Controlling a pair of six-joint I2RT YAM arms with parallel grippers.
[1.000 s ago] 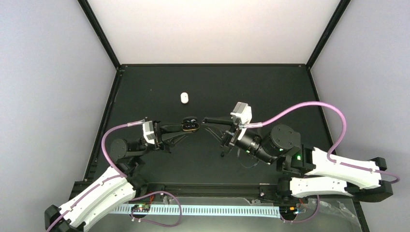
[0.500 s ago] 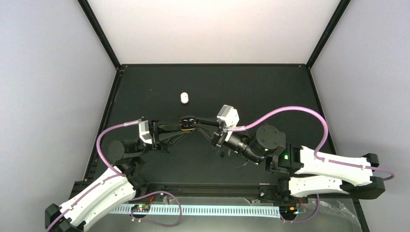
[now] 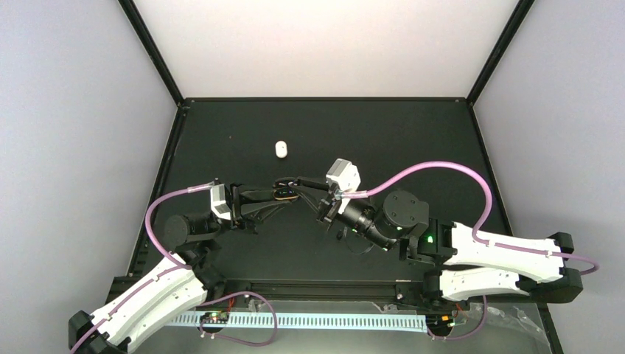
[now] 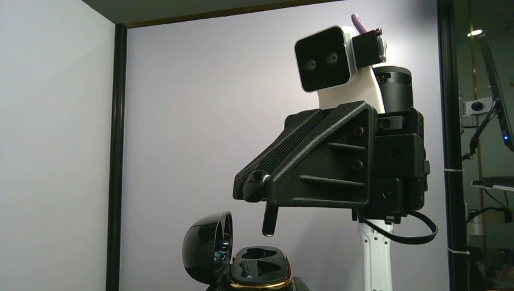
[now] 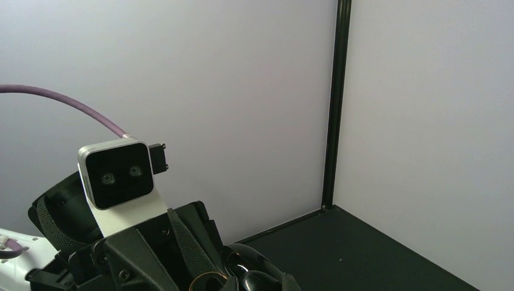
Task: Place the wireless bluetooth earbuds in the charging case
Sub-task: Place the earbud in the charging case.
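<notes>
My left gripper (image 3: pixel 274 195) is shut on an open black charging case (image 3: pixel 284 194) with a gold rim and holds it off the table. In the left wrist view the case (image 4: pixel 260 270) shows two empty sockets, and its lid (image 4: pixel 209 245) is swung up to the left. My right gripper (image 3: pixel 296 181) is shut on a black earbud (image 4: pixel 257 184), whose stem hangs a little above the sockets, apart from the case. The right wrist view shows the lid (image 5: pixel 245 257) and the earbud's glossy head (image 5: pixel 257 282). No other black earbud is visible.
A small white oval thing (image 3: pixel 281 149) lies on the black table behind the grippers; I cannot tell whether it is an earbud or a case. The right arm's purple cable (image 3: pixel 435 168) arcs over the table's right half. Black frame posts (image 3: pixel 153 51) rise at the back corners.
My right gripper has moved left with the black earbud, from beside the case to just above it. My left gripper has drawn the case slightly left.
</notes>
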